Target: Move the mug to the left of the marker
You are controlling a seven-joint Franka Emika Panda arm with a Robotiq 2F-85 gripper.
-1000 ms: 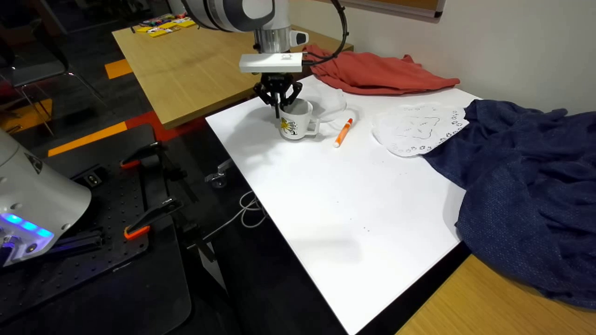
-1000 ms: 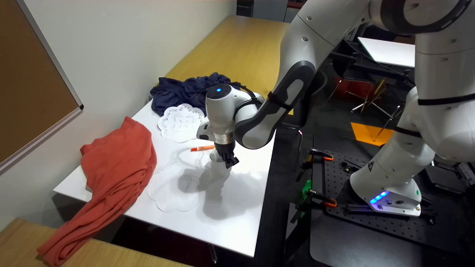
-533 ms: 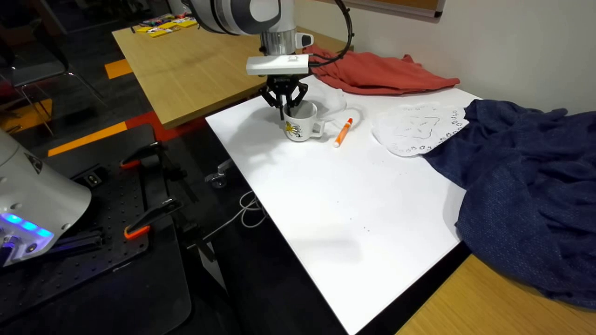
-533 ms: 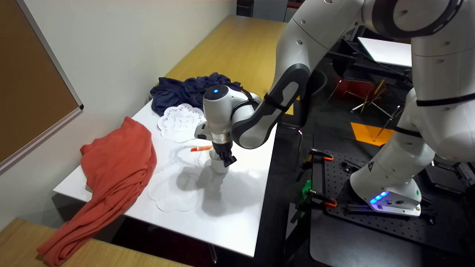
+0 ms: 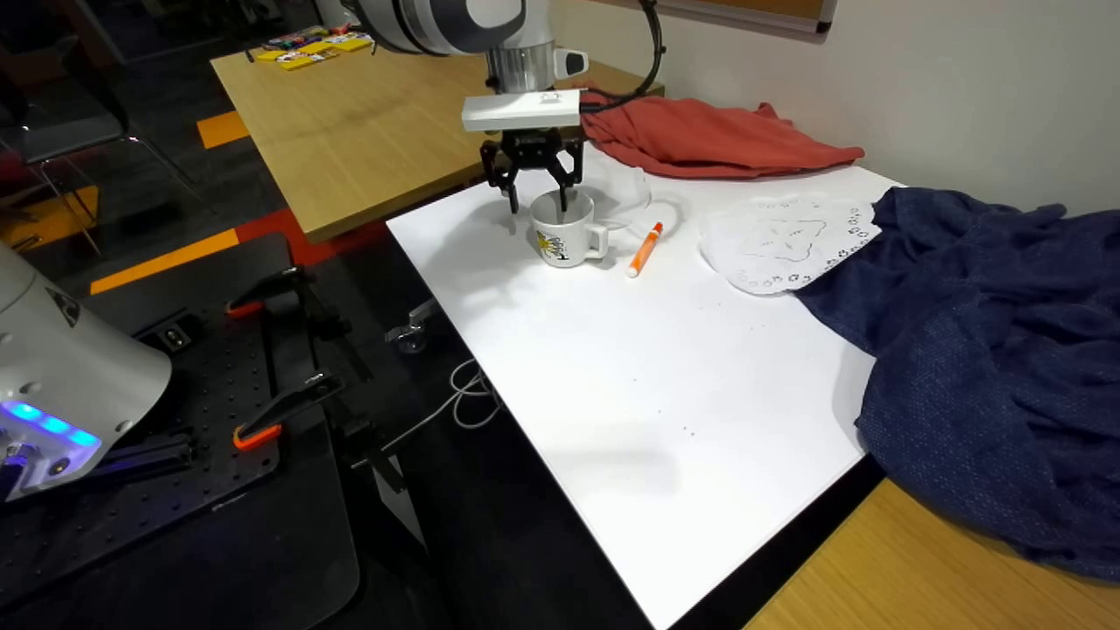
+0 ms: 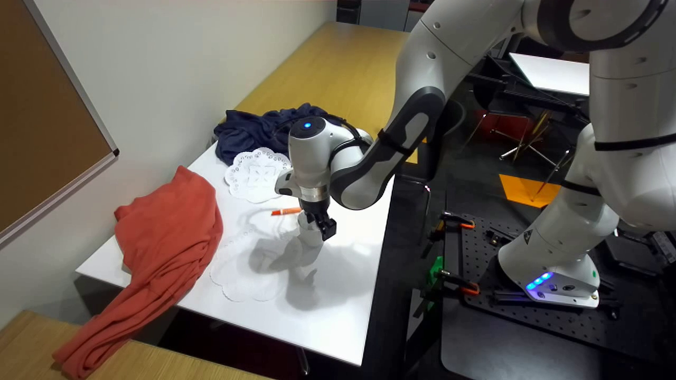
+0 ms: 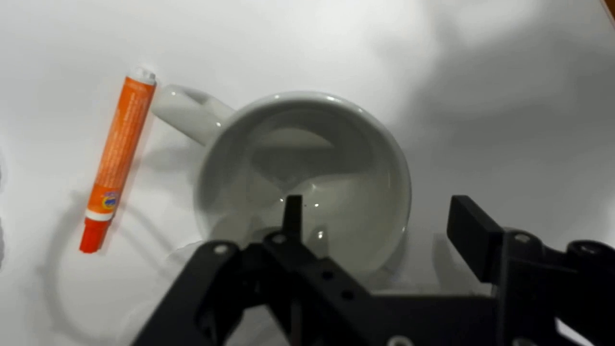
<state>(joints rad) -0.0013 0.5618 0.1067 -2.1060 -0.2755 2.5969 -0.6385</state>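
The white mug [image 5: 569,245] stands upright on the white table, its handle pointing toward the orange marker [image 5: 646,251]. The wrist view has the marker [image 7: 120,149] lying just beyond the handle tip of the mug [image 7: 399,192], with a small gap. My gripper [image 5: 539,209] is open astride the mug's wall. One finger [image 7: 292,216] is over or inside the mouth, and the opposite one is outside, with visible space between it and the rim. An exterior view shows the mug [image 6: 311,238] partly hidden behind the gripper [image 6: 320,227], close to the marker [image 6: 287,211].
A lace doily [image 6: 245,269] lies beside the mug and another doily [image 5: 787,245] past the marker. A red cloth [image 5: 709,140] is bunched against the wall, a navy cloth [image 5: 1006,367] at the far end. The table's edge [image 5: 459,328] runs near the mug.
The jaws were closed on the mug's wall and have now spread apart. The mug shifted slightly toward the marker early on, then stayed put. The gripper has risen a little.
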